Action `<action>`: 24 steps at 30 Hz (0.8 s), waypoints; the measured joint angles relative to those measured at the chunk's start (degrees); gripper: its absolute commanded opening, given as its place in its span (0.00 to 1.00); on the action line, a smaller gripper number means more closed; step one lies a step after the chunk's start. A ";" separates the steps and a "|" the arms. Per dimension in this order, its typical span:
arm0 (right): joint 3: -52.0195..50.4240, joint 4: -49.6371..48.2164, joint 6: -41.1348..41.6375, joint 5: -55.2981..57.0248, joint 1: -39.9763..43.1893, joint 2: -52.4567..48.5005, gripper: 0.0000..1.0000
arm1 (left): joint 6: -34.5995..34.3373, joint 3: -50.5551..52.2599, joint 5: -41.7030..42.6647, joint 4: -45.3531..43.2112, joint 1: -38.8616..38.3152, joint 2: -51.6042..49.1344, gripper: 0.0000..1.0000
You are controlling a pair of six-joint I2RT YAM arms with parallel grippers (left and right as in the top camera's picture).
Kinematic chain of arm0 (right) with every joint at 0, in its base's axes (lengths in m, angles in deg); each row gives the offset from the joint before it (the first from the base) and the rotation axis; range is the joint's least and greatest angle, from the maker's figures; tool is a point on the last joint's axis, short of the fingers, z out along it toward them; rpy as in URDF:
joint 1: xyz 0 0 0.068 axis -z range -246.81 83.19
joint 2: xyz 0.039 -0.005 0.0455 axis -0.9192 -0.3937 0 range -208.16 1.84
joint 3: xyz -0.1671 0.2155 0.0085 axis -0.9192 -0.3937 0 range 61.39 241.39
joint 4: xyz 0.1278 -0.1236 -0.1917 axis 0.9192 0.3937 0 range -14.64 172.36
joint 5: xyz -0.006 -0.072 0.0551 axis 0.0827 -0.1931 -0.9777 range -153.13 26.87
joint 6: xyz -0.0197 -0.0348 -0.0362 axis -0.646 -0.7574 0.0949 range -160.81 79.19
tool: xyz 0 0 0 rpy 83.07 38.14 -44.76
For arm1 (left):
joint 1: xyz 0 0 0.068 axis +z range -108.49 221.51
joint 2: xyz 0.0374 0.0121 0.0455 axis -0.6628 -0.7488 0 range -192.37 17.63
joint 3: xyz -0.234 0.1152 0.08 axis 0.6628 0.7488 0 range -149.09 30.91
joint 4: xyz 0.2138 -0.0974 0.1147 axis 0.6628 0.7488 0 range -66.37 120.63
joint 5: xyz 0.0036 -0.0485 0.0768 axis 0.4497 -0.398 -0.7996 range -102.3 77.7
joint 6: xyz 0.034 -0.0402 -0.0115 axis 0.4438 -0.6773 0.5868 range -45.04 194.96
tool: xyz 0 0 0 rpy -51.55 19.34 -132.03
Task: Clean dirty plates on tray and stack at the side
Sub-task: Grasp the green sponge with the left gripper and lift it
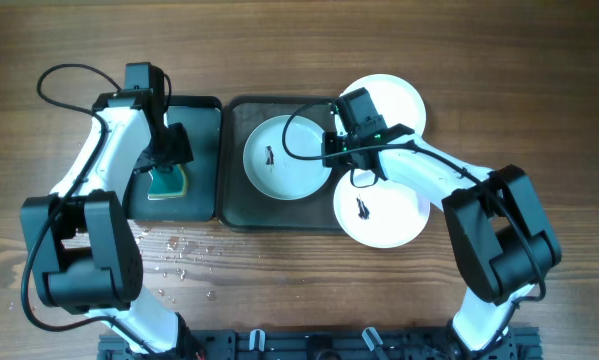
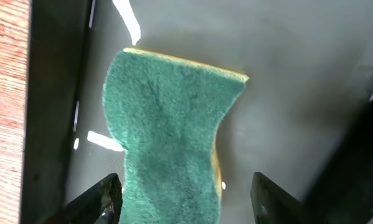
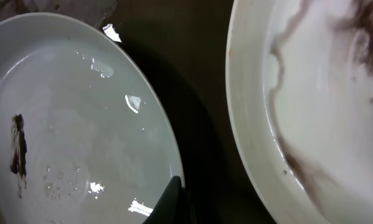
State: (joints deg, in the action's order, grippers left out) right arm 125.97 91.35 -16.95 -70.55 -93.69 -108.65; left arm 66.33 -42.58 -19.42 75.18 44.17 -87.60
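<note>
The dark grey tray [image 1: 235, 205] holds one white plate [image 1: 279, 170] with a dark smudge at its centre. A second plate [image 1: 391, 95] lies at the tray's far right corner. A third, smudged plate [image 1: 389, 215] lies at the near right, overlapping the tray's rim. My right gripper [image 1: 337, 150] is shut on the right rim of the middle plate [image 3: 80, 143], with one fingertip [image 3: 172, 196] lying on the rim. Another smeared plate [image 3: 317, 93] lies beside it. My left gripper [image 1: 174, 150] is open, its fingers [image 2: 186, 199] either side of the green-yellow sponge [image 2: 167, 137].
The sponge [image 1: 167, 183] lies in a narrower black tray [image 1: 204, 112] left of the grey tray; its wet floor [image 2: 292, 93] shows in the left wrist view. Water droplets [image 1: 179, 250] speckle the wooden table in front of it.
</note>
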 measured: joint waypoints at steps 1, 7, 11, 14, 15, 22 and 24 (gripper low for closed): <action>0.00 -0.02 0.02 0.00 0.00 0.00 0.04 | 0.50 0.00 -0.61 -0.02 0.07 0.00 0.63; 0.00 -0.04 0.15 0.00 0.00 0.00 0.04 | 1.11 0.00 -1.66 -1.46 0.52 0.00 0.63; 0.00 -0.24 0.15 0.00 0.00 0.00 0.04 | 1.14 0.00 -1.66 -1.92 0.55 -0.70 0.63; 0.00 -0.39 0.15 0.00 0.00 0.00 0.04 | 1.16 0.00 -1.64 -2.01 0.55 -2.03 0.63; 0.00 -0.42 0.15 0.00 0.00 0.00 0.04 | 1.16 0.00 -1.64 -2.16 0.52 -2.84 0.62; 0.00 -0.46 0.17 0.00 0.00 0.00 0.05 | 1.55 0.13 -1.66 -2.16 0.55 -4.39 0.57; 0.00 -0.46 0.17 0.00 0.00 0.00 0.04 | 1.55 0.92 -1.66 -3.30 0.55 -4.39 0.58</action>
State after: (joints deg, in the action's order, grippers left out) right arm 125.97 90.89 -16.78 -70.55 -93.69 -108.65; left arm 67.88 -41.66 -21.08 71.88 44.71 -91.99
